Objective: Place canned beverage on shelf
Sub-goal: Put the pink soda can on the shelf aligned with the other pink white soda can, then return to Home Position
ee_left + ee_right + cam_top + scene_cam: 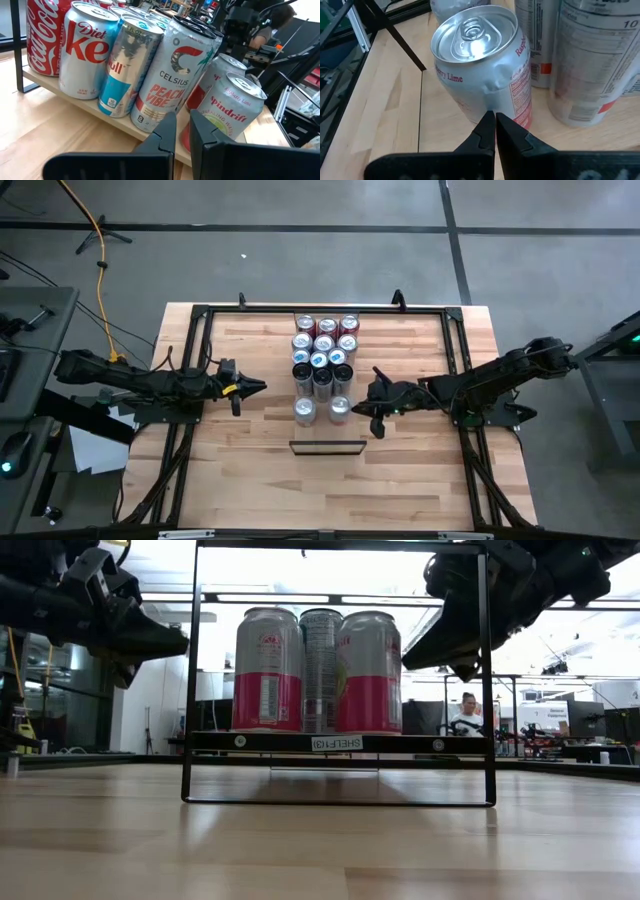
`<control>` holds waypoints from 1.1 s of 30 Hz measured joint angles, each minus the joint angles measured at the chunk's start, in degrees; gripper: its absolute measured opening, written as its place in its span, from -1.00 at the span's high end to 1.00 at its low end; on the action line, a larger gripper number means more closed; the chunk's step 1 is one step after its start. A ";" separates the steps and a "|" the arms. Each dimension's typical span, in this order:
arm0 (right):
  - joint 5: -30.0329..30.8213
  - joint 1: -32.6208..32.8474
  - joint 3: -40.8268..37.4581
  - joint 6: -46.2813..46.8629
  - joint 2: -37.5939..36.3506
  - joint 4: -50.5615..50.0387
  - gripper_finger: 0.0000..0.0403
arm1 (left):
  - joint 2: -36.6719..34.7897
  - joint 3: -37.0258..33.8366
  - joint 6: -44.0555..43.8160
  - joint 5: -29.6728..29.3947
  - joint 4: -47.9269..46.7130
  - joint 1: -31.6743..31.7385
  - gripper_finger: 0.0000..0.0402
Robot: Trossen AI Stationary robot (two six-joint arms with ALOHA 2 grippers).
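Observation:
The shelf (75, 102), a narrow light-wood panel, lies along the table's middle, and its dark end strip (270, 742) faces the low view. Several cans stand upright on it, among them a Celsius can (167, 75). At the near end stand two silver Spindrift cans (305, 410) (340, 408). My right gripper (495, 131) is shut and points at the side of the right-hand Spindrift can (480, 55). My left gripper (182, 135) is shut, left of the shelf, raised and facing the cans with nothing held. My right gripper's shut fingertips (487, 125) stand right at the lower side wall (495, 102) of the Spindrift can, coming slantwise from the table's right. I cannot tell whether they touch it. The can stands upright on the shelf, with a small dent in its wall.
A thin black frame (488, 680) stands upright around the shelf's near end, and black rails (455, 340) run along the table's sides. Bare butcher-block table (250, 470) lies near the front edge. A person sits in the room beyond the table.

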 joint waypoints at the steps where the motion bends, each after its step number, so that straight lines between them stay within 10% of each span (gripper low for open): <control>1: -0.06 -0.13 0.00 -0.04 0.00 0.15 1.00 | -0.02 0.00 -0.01 0.00 0.03 0.00 1.00; 33: -3.04 -1.31 6.78 -2.38 7.75 -0.37 1.00 | -0.43 0.05 0.35 -0.68 -0.02 0.04 1.00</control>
